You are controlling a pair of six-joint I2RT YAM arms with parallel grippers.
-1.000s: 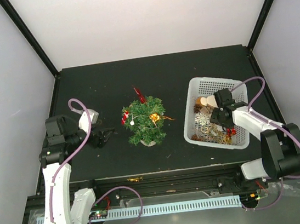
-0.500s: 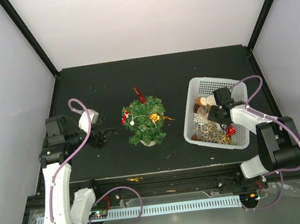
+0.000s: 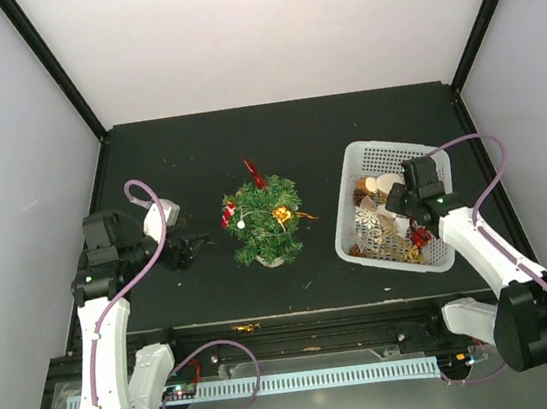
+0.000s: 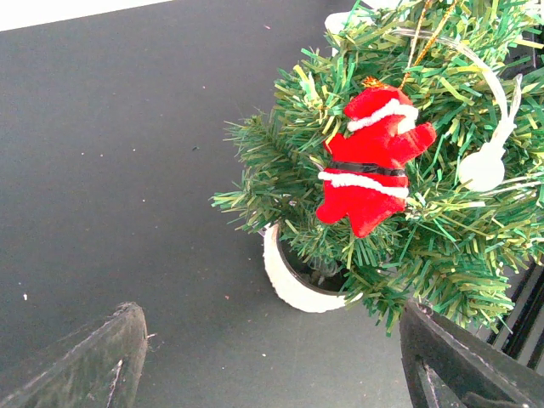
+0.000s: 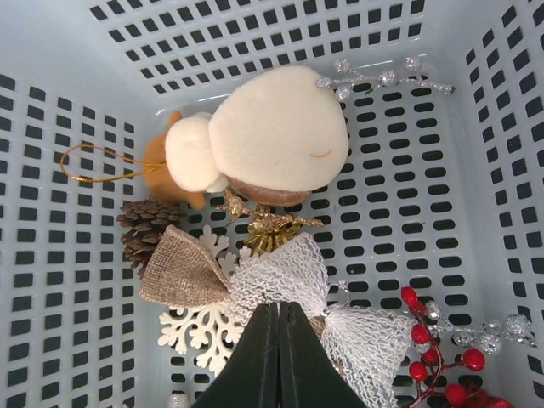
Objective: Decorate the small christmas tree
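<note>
**Small tree mid-tabletop, one pincer beside it, the other in the ornament basket**

Seen from above, the small christmas tree (image 3: 267,231) stands upright on its white base (image 4: 293,289) near the middle of the dark tabletop (image 3: 196,154). It carries a few ornaments. A red Santa figure (image 4: 370,166) hangs on the side facing the left arm, a white ball (image 4: 482,170) hangs on a white loop, and a gold piece (image 3: 281,214) sits nearer the right side.

The left pincer (image 3: 193,247) is held well above the tabletop, just to the left of the tree and apart from it. Its wrist camera shows the two dark fingers (image 4: 93,365) spread wide. Only bare tabletop lies between them, and the tree's base is a little beyond the tips.

To the right of the tree, well apart from it, is a white mesh basket (image 3: 387,149) of ornaments. The right pincer (image 5: 279,310) reaches down into it. Its wrist camera shows the fingers (image 5: 255,374) pressed tightly together, with their tips at the middle of a white lace bow (image 5: 289,272). It is not possible to tell whether any lace is caught between them.

Around the bow lie a burlap loop (image 5: 183,272), a pine cone (image 5: 144,234), a white snowflake (image 5: 195,327), a cream plush figure (image 5: 276,136), a silver beaded sprig (image 5: 382,78) and red berries (image 5: 433,340).
</note>
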